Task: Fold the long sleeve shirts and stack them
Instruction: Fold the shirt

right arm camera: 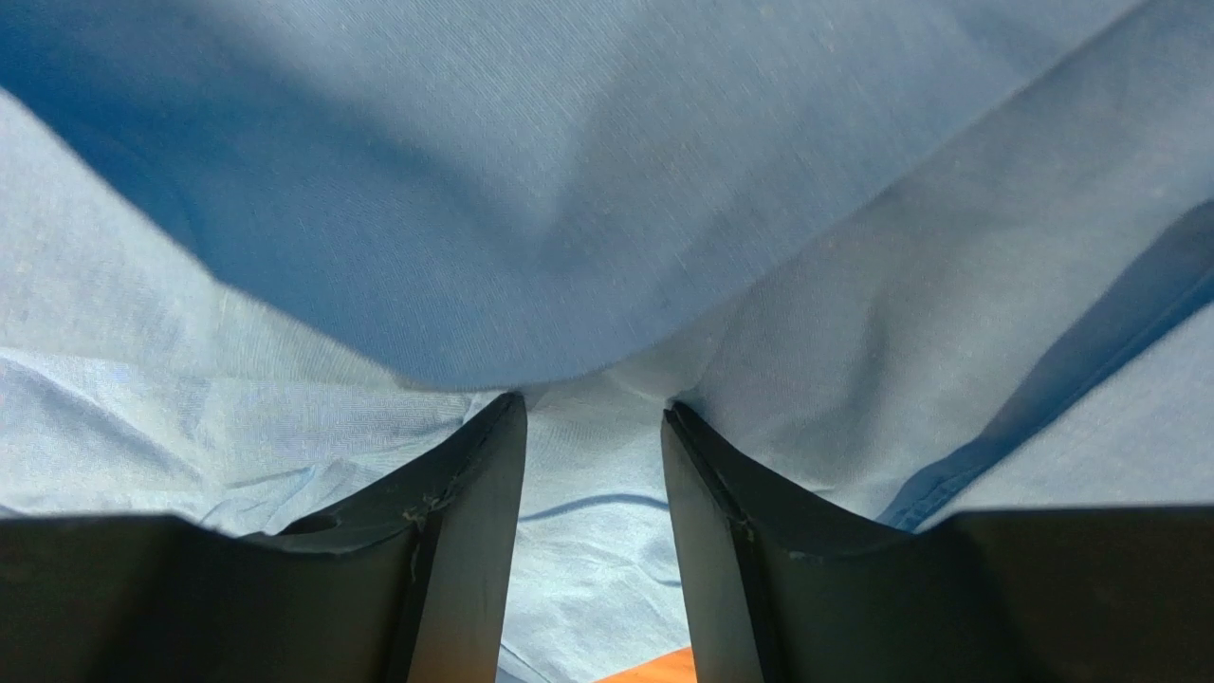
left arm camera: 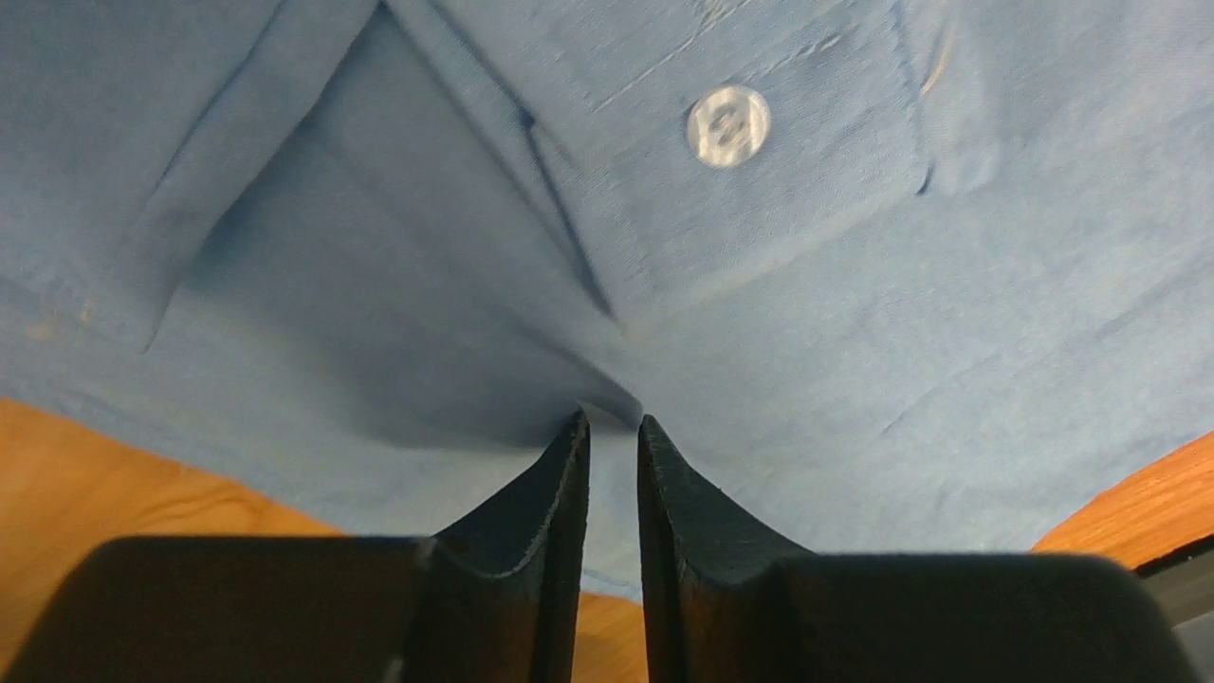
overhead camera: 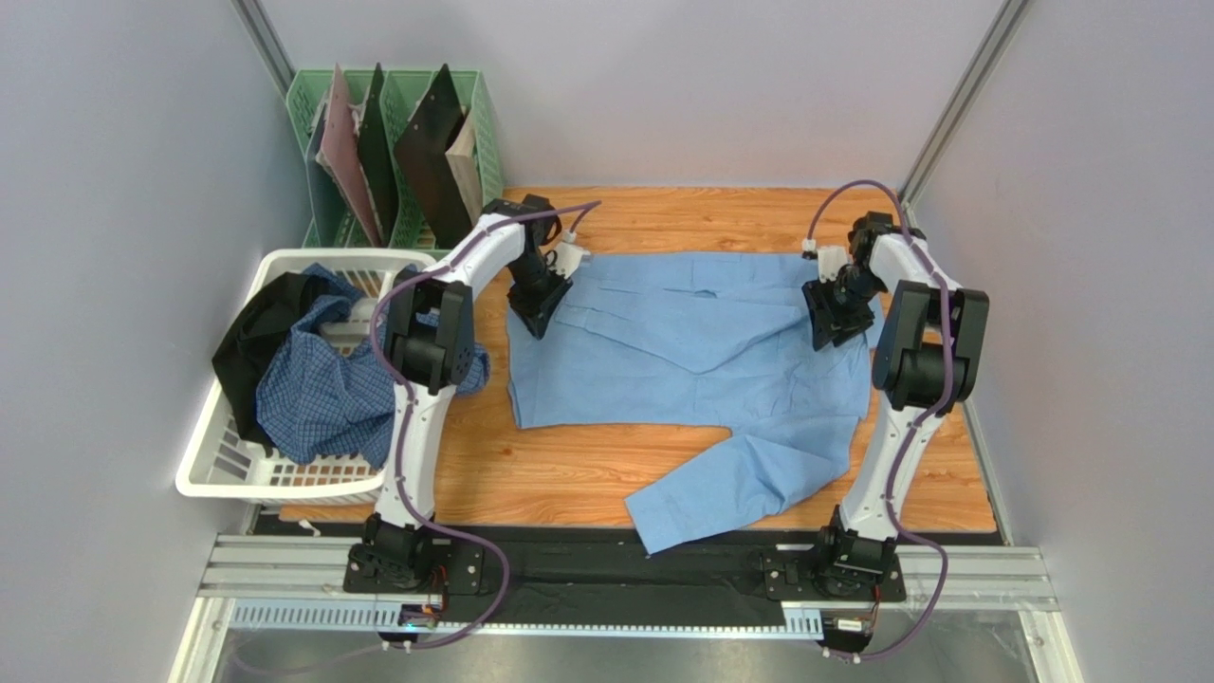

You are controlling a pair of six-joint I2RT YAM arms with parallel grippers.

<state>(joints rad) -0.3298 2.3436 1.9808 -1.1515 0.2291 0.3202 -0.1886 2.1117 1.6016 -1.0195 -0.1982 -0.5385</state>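
The top view shows the blue shirt (overhead camera: 698, 356) spread flat across the table (overhead camera: 570, 477), with one sleeve trailing to the near edge. The left hand (overhead camera: 542, 306) sits on its left edge and the right hand (overhead camera: 834, 316) on its right edge.

Only the left wrist view shows that hand's fingers (left arm camera: 549, 498) nearly together over the cloth below a white button (left arm camera: 727, 125).

The right wrist view shows that hand's fingers (right arm camera: 478, 498) apart with cloth between them; grip cannot be determined.

The checked shirt (overhead camera: 321, 392) lies in a white basket (overhead camera: 214, 477) at the left. A green rack (overhead camera: 492, 143) stands behind it. The table is wooden and the walls are grey.
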